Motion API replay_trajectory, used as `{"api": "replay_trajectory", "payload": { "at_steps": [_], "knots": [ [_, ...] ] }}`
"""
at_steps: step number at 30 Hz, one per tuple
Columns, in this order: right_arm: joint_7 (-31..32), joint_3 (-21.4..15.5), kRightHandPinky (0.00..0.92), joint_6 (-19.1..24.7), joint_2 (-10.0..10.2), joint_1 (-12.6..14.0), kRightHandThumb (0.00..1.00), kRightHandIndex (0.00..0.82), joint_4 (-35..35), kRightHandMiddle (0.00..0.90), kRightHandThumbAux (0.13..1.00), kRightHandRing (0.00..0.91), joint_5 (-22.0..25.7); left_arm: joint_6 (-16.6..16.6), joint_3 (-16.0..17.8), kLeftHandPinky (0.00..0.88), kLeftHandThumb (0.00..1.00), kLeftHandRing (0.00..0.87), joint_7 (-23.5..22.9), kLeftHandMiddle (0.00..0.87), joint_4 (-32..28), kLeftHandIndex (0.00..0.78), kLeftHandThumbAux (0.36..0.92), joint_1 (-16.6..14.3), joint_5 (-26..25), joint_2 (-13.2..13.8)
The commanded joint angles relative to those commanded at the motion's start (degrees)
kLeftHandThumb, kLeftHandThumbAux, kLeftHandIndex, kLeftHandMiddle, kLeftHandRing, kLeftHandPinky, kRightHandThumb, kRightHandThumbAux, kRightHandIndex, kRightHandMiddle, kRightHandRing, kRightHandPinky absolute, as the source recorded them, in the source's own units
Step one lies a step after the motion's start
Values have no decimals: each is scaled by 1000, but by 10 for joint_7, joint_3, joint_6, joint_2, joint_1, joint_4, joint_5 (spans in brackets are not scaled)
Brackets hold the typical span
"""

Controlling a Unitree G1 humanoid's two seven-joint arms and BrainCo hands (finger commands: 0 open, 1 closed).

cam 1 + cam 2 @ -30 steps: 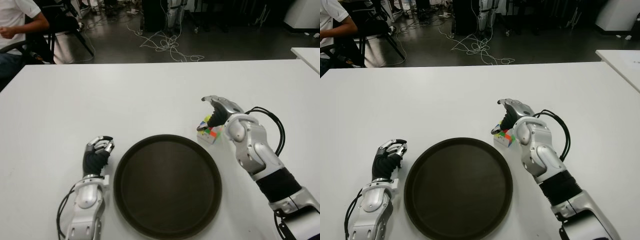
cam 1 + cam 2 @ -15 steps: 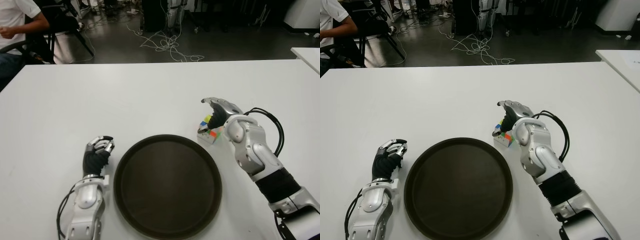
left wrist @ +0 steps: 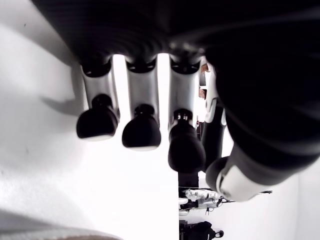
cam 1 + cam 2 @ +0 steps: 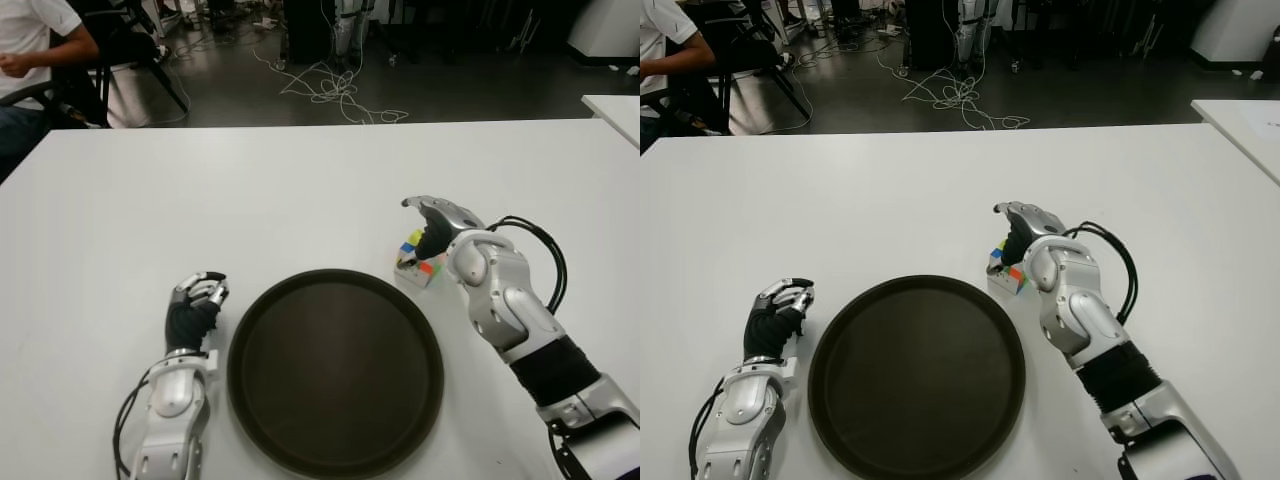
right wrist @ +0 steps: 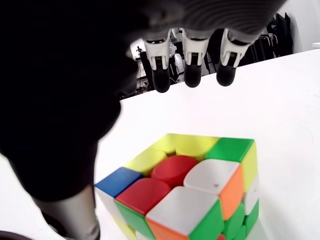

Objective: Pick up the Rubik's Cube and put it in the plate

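Your right hand hovers over the cube, fingers spread apart above it, not closed on it. The cube sits on the white table, just beyond the far right edge of the dark plate. Your left hand shows left of the plate, fingers curled, holding nothing.

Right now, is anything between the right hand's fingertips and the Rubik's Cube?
No. In the right wrist view the right hand hangs open over the Rubik's Cube; only bare white table shows between.
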Motion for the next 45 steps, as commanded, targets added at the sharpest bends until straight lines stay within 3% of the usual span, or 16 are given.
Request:
{"api": "replay_trajectory", "payload": {
  "at_steps": [13, 45],
  "knots": [
    [-18, -9, 39, -8, 8, 14, 0, 32, 2, 40, 832, 38, 15, -25, -3, 815, 711, 823, -1, 813, 8, 444, 705, 1, 9, 2],
    [-11, 5, 15, 13, -5, 21, 0, 0, -3, 8, 751, 5, 4, -23, 1, 810, 712, 820, 3, 807, 10, 444, 704, 0, 16, 3]
  ]
}}
